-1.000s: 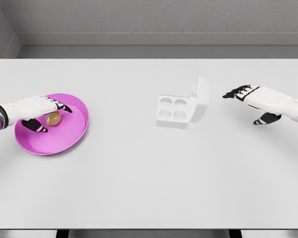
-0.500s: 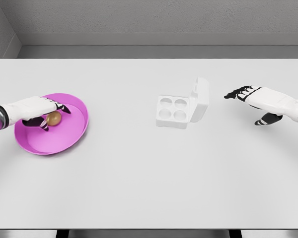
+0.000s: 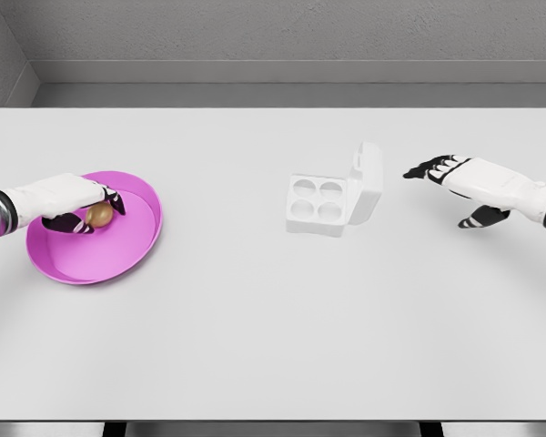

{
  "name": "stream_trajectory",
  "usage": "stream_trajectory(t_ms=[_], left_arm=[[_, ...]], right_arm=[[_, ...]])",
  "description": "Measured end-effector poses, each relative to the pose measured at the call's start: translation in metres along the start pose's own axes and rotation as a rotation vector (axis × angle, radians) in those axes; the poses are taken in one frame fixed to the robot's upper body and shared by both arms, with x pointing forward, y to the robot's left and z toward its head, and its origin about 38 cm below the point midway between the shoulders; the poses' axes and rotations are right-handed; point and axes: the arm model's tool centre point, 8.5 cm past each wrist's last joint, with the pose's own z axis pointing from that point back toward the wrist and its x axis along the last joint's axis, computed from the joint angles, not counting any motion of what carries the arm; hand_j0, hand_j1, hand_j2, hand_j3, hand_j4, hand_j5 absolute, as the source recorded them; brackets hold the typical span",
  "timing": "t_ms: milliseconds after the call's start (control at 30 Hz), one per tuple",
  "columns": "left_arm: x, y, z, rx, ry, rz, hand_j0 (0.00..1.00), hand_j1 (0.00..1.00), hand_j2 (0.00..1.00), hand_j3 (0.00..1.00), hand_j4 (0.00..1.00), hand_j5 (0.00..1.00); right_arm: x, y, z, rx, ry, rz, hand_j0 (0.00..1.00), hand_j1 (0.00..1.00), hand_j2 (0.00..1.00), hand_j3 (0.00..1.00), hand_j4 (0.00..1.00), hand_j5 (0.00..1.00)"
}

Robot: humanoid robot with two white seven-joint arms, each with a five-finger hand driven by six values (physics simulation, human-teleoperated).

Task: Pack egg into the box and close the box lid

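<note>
Since a second ago the left hand (image 3: 73, 202) has closed in on the egg (image 3: 99, 215) — the fingers were spread over it before, now they're curled around it with the thumb tucked underneath, so it's clamped on the egg. That arm comes in low and nearly level from the left edge, hand reaching over the far-left rim of the pink plate (image 3: 127, 255). The egg hasn't really left its spot; it's over the upper middle of the plate, and I can't tell if it's lifted off the surface.

Egg itself is small, brown-tan, glossy, mostly peeking out between the thumb and the fingertips. Too covered to call its long axis.

Well to the right of the plate sits the white egg box (image 3: 317, 205) — four round cups showing, all empty, lid (image 3: 368, 182) standing up open on the side away from the plate. The box's hinge line runs roughly front to back.

Further right again, past the box, the right hand (image 3: 455, 177) has nudged a bit toward it and hovers above the table (image 3: 273, 328), fingers stretched out flat pointing at the lid, holding nothing.
</note>
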Motion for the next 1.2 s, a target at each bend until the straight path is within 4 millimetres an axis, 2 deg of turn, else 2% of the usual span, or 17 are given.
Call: stream_trajectory(t_ms=[133,333,667,900,1200], left_arm=[[0.0,0.002,0.001,0.004,0.0,-0.001,0.5,0.5,0.5,0.5,0.5,0.5],[0.003,0.008,0.003,0.022,-0.008,-0.01,0.46,0.46,0.46,0.46,0.46,0.46],[0.015,0.036,0.017,0.112,-0.032,-0.048,0.42,0.42,0.42,0.42,0.42,0.42],[0.024,0.048,0.024,0.154,-0.049,-0.069,0.41,0.41,0.41,0.41,0.41,0.41],[0.04,0.06,0.015,0.215,-0.094,-0.05,0.4,0.4,0.4,0.4,0.4,0.4]], right_arm=[[0.001,0.0,-0.001,-0.002,-0.003,0.0,1.0,1.0,1.0,1.0,1.0,1.0],[0.001,0.0,-0.001,-0.002,-0.003,0.001,1.0,1.0,1.0,1.0,1.0,1.0],[0.0,0.0,0.001,0.001,0.001,0.001,1.0,1.0,1.0,1.0,1.0,1.0],[-0.001,-0.001,0.002,0.003,0.004,0.004,1.0,1.0,1.0,1.0,1.0,1.0],[-0.001,0.0,0.002,0.004,0.004,0.003,1.0,1.0,1.0,1.0,1.0,1.0]])
